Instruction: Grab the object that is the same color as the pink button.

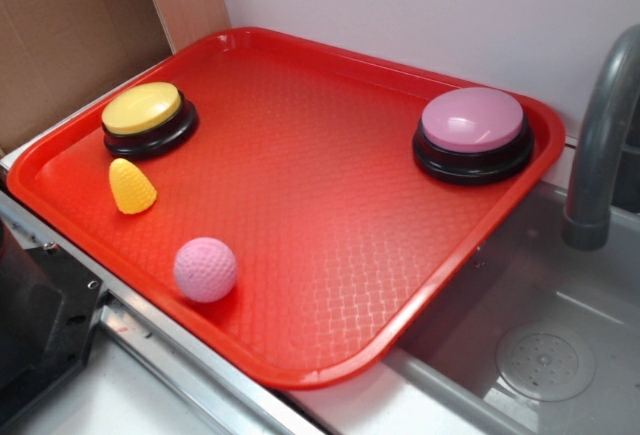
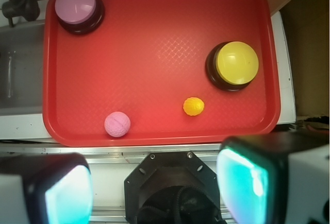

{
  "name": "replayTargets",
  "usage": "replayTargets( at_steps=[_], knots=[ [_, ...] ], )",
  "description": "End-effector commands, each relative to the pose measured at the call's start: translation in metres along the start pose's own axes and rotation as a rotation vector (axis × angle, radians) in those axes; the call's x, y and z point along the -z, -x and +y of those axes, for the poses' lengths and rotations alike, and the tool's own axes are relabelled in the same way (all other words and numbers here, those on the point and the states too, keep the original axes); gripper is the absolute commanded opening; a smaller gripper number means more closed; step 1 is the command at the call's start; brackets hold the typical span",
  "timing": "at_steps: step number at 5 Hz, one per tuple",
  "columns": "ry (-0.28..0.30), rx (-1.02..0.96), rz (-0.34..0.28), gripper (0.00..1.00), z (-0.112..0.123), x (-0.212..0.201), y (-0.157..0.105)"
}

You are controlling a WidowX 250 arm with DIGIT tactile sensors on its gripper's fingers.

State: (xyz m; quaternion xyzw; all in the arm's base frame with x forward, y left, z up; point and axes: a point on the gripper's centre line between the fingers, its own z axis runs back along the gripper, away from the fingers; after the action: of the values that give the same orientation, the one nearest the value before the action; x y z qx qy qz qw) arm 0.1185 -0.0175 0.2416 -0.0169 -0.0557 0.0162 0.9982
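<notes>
Well apart from the pink ball (image 2: 117,124) on the tray (image 2: 154,54), the end effector (image 2: 154,183) is spread wide.

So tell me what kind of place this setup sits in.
Probably a toy or mock kitchen counter used as a robot test bench. A grey metal sink basin with a round drain and a grey curved faucet sit beside the red textured plastic tray, with plain cardboard behind.

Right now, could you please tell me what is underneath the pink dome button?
The pink button sits on its black circular base, which rests on the red tray near a corner. The tray surface under that base is covered, so nothing beneath can be seen.
</notes>
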Motion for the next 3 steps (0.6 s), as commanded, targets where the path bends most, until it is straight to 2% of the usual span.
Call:
replayTargets(
  at_steps=[1, 3],
  knots=[
    [0.0, 0.0, 0.0, 1.0, 0.0, 0.0, 0.0],
    [0.042, 0.044, -0.005, 1.0, -0.024, 0.054, 0.003]
  ],
)
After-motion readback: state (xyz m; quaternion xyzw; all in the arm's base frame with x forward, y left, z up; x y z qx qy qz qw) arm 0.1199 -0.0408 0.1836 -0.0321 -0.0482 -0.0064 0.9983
